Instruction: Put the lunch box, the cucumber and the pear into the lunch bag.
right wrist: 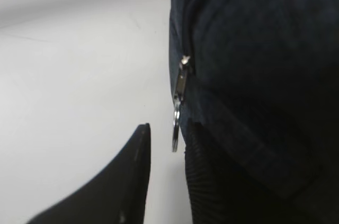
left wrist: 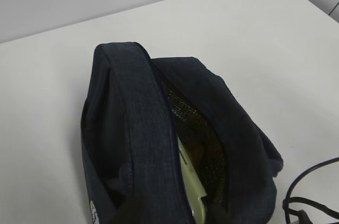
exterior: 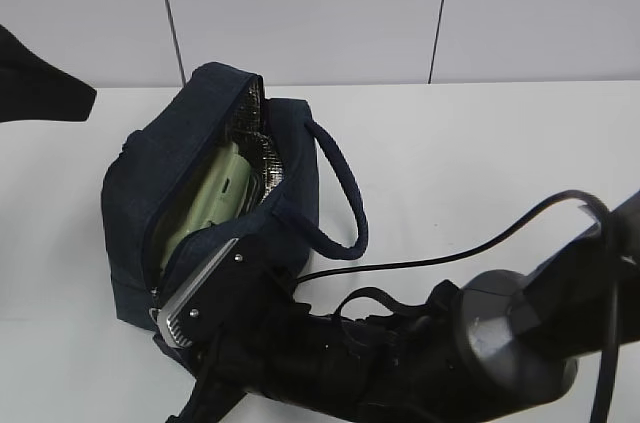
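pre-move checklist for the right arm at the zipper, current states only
1. Lunch box inside the lunch bag: ok, its pale green lid shows through the opening.
2. Cucumber and pear inside: cannot tell, neither shows in any view.
3. Bag mouth: not ok if closing comes next, it gapes wide with the silvery lining exposed.
4. Ring pull in reach: ok, it hangs by the bag's end, between the right gripper fingers.
5. Right gripper on the pull: not ok, fingers apart, nothing pinched.
6. Left gripper clear of the bag: ok, the exterior view shows it away from the bag.
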`<state>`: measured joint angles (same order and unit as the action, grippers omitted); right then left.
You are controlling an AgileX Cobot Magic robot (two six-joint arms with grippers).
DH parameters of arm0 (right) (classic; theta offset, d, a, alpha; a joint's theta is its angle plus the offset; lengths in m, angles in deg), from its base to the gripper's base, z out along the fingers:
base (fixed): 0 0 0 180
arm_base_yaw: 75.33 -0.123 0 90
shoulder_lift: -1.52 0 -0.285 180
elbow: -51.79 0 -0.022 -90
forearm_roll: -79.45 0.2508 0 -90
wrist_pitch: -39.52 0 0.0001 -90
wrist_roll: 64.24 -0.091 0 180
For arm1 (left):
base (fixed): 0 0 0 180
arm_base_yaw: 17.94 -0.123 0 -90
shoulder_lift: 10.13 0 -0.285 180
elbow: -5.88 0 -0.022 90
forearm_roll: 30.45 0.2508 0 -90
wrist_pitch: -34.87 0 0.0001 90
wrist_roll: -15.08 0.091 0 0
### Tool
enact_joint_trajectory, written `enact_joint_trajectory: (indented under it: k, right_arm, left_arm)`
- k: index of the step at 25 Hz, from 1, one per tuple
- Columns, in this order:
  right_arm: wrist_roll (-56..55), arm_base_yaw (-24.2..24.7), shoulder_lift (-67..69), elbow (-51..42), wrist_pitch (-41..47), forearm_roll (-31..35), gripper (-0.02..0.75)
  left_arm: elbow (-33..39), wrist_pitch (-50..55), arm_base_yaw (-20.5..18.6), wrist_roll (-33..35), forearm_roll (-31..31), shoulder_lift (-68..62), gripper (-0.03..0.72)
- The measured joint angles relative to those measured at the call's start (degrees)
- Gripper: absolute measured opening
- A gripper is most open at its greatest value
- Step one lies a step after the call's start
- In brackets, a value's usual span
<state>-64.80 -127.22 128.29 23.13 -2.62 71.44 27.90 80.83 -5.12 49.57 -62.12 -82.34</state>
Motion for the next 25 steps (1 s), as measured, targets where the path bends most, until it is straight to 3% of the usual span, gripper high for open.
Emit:
enact_joint_trajectory:
  k: [9,17,25]
  right_arm:
    - [0.0,0.0,0.1,0.12,0.51,0.0,0.18]
    - [0.0,0.0,0.44,0.82,0.51,0.0,0.018]
    - [-0.16,0.0,0.63,0.95,0.51,0.0,0.0]
  left_arm:
    - [0.0,0.0,0.0,0.0,0.0,0.0,0.239]
    - [0.0,0.0,0.0,0.0,0.0,0.0,0.239]
    - [0.0,0.0,0.0,0.0,0.0,0.0,0.239]
